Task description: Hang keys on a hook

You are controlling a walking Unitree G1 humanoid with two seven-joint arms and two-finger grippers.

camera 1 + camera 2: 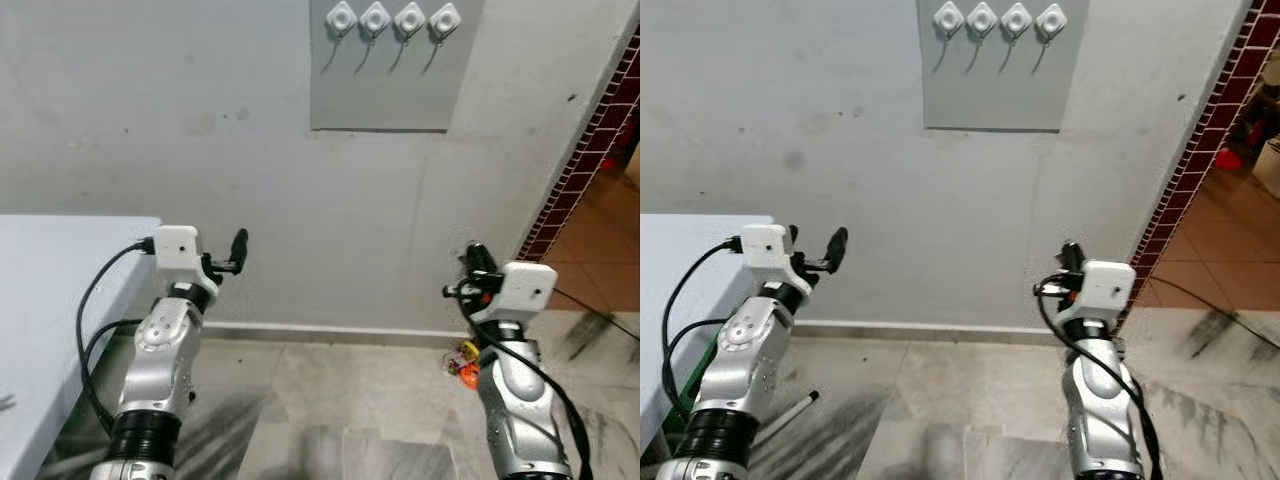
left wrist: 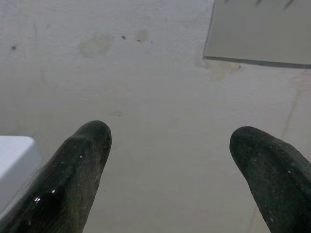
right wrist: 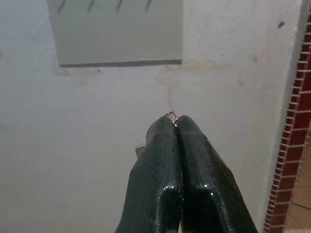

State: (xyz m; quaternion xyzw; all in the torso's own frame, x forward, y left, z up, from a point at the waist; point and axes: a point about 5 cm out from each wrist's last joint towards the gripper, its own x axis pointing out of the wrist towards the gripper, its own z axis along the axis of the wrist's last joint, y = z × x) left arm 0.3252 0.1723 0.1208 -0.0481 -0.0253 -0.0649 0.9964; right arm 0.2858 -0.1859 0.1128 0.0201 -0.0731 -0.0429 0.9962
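Four white hooks (image 1: 392, 20) sit in a row along the top of a grey panel (image 1: 385, 90) fixed high on a pale, stained wall (image 1: 150, 110), each with a thin metal prong curving down from it. To the robot's left a white table (image 1: 50, 290) fills the lower corner, its edge close beside the left arm (image 1: 160, 370); to the right a strip of dark red tiles (image 1: 585, 150) runs down the wall's corner, with orange-brown floor beyond it, and grey marbled floor (image 1: 320, 400) lies below the wall. Both arms are raised in front of the wall, well below the panel. The left gripper (image 2: 167, 160) points at bare wall below and to the left of the panel, its two black fingers (image 2: 77, 170) spread wide apart with nothing between them. The right gripper (image 3: 176, 124) has its fingers pressed tightly together, and a small metal key ring (image 3: 171, 115) peeks out at their tips, pinched there. From that wrist, the panel and the lower ends of the hook prongs lie above and ahead of the fingertips, well apart from the ring. Something small in orange and yellow (image 1: 465, 362) lies on the floor behind the right arm (image 1: 520, 400); I cannot tell exactly what it is.
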